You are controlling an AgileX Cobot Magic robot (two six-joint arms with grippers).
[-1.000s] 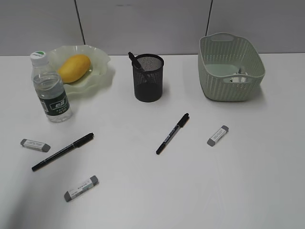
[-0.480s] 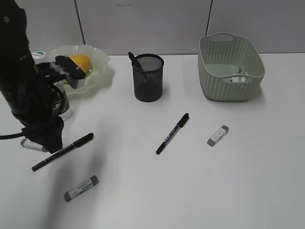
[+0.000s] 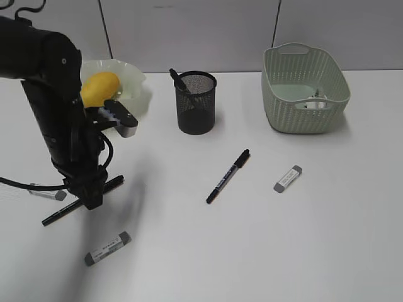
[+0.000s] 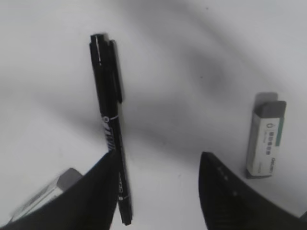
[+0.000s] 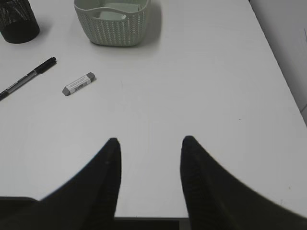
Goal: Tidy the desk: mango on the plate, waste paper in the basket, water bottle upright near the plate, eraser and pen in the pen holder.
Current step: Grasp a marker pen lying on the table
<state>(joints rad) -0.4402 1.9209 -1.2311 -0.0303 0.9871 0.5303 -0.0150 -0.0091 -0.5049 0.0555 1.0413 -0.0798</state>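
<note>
Our left end effector [image 4: 156,191] open, empty, above pen [image 4: 109,124]; we judge pen light, stiff, slippery: grip mid-barrel.

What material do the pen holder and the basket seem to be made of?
The pen holder looks like black metal wire mesh: you see through its fine grid. The basket looks like matte pale green moulded plastic: its woven pattern is regular, with cut-out handles.

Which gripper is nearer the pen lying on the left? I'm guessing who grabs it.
Left. The left gripper hovers over that pen; the right gripper hangs far right.
</note>
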